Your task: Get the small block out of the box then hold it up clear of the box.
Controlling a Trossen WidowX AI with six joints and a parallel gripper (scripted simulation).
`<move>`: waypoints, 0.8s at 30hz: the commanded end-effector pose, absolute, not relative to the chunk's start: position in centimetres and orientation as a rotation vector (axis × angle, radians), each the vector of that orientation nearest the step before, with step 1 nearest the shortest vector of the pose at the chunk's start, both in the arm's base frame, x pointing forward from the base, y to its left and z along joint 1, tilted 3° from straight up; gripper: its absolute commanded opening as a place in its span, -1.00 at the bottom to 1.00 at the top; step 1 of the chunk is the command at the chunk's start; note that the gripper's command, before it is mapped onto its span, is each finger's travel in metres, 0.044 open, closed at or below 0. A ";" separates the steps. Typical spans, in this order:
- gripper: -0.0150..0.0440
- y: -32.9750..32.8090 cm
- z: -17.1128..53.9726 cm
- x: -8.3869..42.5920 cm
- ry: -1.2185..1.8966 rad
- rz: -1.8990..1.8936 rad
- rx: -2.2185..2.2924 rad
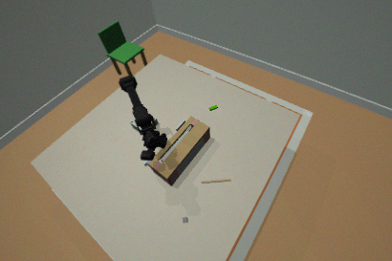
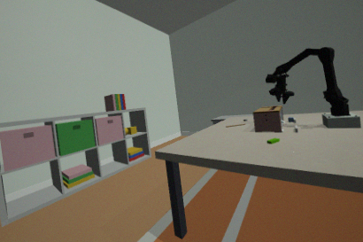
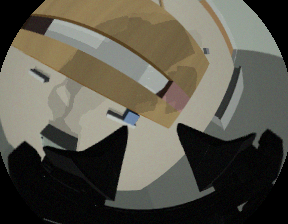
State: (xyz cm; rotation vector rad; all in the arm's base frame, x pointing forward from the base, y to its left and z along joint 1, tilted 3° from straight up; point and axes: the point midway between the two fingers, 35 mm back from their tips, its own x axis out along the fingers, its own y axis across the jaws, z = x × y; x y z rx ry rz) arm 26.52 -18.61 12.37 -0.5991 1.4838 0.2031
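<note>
No readable labels or writing in any view.

Gripper (image 2: 281,97) hangs above the box (image 2: 267,120), right of centre in the exterior view, fingers partly spread, nothing between them.

Wrist view: the two dark fingers frame the bottom; the box's tan top with its grey slot (image 3: 104,46) runs across the upper half. A small blue piece (image 3: 131,119) lies on the table just below the box edge; can't tell if that's the block.

Top view: green chair (image 1: 120,48) upper left, wooden stick (image 1: 216,181) right of the box, small grey bit (image 1: 185,220) lower centre, green chip (image 1: 213,107).

Exterior only: shelving unit (image 2: 75,146) with bins at left.
</note>
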 end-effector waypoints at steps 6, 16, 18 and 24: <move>0.47 -20.0 12.4 25.1 1.252 -0.575 0.487; 0.47 -20.3 12.6 24.2 0.979 -0.974 1.195; 0.47 -20.4 12.6 24.0 0.920 -1.044 1.320; 0.47 -20.7 12.7 23.4 0.718 -1.246 1.696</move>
